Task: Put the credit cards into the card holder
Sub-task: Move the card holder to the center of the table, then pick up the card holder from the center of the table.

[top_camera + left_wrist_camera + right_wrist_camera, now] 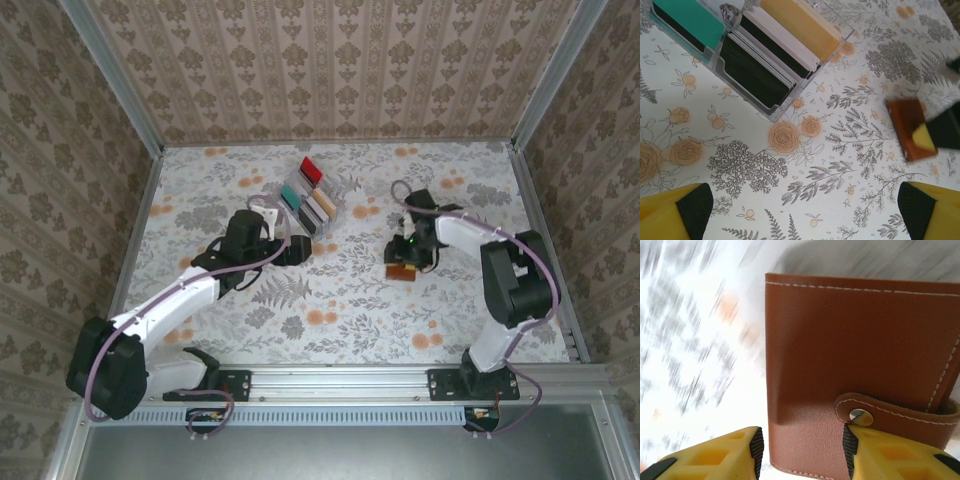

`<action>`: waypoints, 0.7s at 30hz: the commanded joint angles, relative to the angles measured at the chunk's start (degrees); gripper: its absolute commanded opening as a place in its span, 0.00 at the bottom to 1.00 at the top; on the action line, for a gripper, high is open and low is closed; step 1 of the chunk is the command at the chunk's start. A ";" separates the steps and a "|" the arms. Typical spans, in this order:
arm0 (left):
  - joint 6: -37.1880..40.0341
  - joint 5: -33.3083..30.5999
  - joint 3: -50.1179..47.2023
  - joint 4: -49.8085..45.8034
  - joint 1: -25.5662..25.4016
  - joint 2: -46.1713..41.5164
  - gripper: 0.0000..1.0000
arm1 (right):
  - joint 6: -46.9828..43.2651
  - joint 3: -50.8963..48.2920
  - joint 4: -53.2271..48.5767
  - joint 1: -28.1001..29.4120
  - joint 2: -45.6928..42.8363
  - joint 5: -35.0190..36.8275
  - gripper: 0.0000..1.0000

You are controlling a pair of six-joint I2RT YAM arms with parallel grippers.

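The card holder (855, 340) is a brown leather wallet held closed above the flowered table, its clasp tab snapped down. My right gripper (802, 450) is carrying it by its near end. One fingertip is at the wallet's left edge and the other rests on the leather by the snap, so the jaws stand partly apart. From above, the card holder (402, 271) sits right of centre under the right gripper (410, 260). The credit cards (765, 65) stand in coloured stacks in a clear rack. My left gripper (805, 205) is wide open and empty, just short of the rack's corner.
The clear slotted rack (308, 195) lies at the back centre of the table, with red, teal, black, white and yellow stacks. The left gripper (298, 250) sits just in front of it. Patterned walls and metal rails close in the table.
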 commanded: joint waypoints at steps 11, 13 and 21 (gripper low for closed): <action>-12.18 6.71 0.62 8.48 -9.26 8.30 0.80 | 4.76 -10.47 1.37 -0.53 -15.06 2.92 0.40; -14.39 6.94 1.91 10.20 -11.30 11.88 0.78 | 5.12 -10.73 1.60 0.09 -14.14 1.10 0.38; -20.57 10.08 5.71 17.90 -15.73 23.24 0.70 | 6.55 -15.40 3.37 0.76 -15.47 0.66 0.38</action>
